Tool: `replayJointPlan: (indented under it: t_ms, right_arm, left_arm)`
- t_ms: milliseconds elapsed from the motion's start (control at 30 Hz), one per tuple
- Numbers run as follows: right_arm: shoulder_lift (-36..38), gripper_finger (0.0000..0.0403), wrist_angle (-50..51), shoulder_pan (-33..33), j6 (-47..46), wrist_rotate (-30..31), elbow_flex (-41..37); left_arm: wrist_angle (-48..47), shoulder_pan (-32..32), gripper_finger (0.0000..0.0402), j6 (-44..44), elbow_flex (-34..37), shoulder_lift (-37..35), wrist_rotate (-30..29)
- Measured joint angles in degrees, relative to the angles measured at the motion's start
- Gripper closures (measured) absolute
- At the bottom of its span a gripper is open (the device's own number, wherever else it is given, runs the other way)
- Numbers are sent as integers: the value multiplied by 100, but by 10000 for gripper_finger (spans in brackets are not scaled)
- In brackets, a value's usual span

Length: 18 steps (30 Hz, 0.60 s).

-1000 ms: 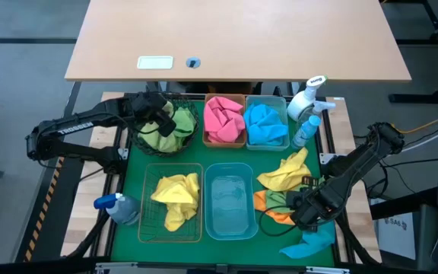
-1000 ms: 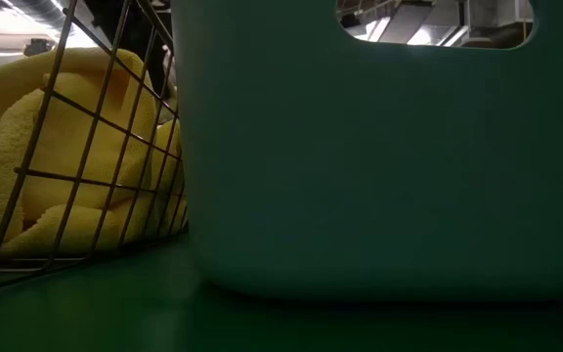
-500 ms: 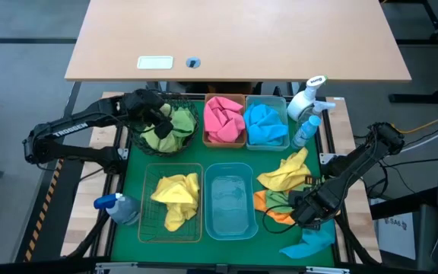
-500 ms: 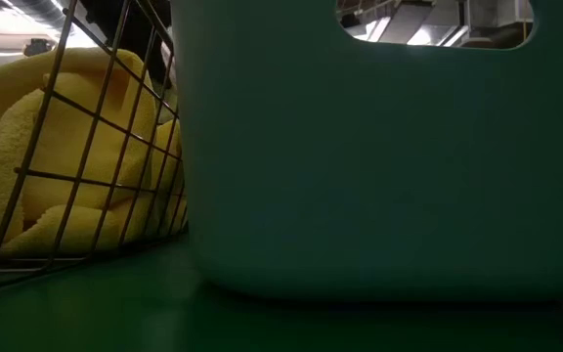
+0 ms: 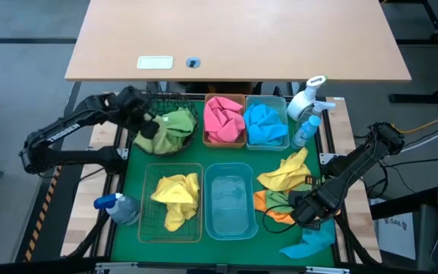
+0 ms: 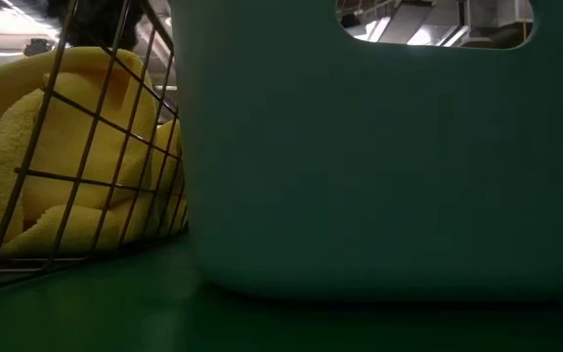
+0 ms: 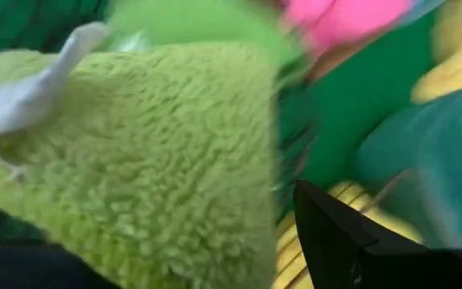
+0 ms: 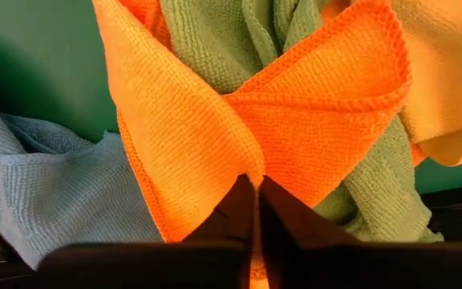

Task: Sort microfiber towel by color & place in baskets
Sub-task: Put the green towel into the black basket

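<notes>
Right gripper (image 8: 255, 210) closed on a fold of the orange towel (image 8: 239, 120) — fingertips pinch the cloth at the point where two flaps meet. In the high view this gripper (image 5: 304, 211) sits low over the loose pile on the right side of the green mat (image 5: 131, 164), with a green towel (image 8: 207, 40) just beyond the pinch, a yellow towel (image 5: 284, 173) farther ahead of it, and a pale blue towel (image 5: 310, 242) just behind, near the mat's front edge.

Key relation: the empty blue bin (image 5: 229, 200) lies directly to the gripper's left, close by; whether it is the orange towel's home cannot be told. Lift must clear the green towel tangled with the orange.

Left gripper (image 5: 149, 125) is at the dark green wire-mesh basket (image 5: 175, 99), beside the lime towel (image 7: 159, 168) that fills its wrist view; fingers — cannot tell. Pink towel (image 5: 224, 118) in the amber bin (image 5: 206, 122), blue towel (image 5: 266, 124) in the pale blue bin (image 5: 285, 114), another yellow towel (image 5: 177, 195) in the rectangular wire basket (image 5: 147, 198).

Room: spray bottles (image 5: 307, 103) stand well ahead of the right arm.
</notes>
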<state>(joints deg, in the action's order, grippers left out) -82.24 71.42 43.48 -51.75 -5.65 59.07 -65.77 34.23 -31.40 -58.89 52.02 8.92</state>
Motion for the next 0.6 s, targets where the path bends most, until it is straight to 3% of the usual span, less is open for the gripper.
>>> replayJointPlan:
  t_ms: [167, 367, 500, 600]
  right_arm:
    - [0, 398, 0, 0, 0, 0, 0]
    - [0, 387, -9, 0, 0, 0, 0]
    - [0, 397, -22, 0, 30, 0, 0]
    - [0, 397, -96, 0, 122, 0, 0]
  left_arm:
    - [-1151, 157, 279, -343, 0, 297, -720]
    - [-832, 332, 279, -408, 0, 579, -1675]
    - [-9, 500, 279, -435, 0, 787, -1610]
    - [662, 653, 279, -743, 0, 1027, -969]
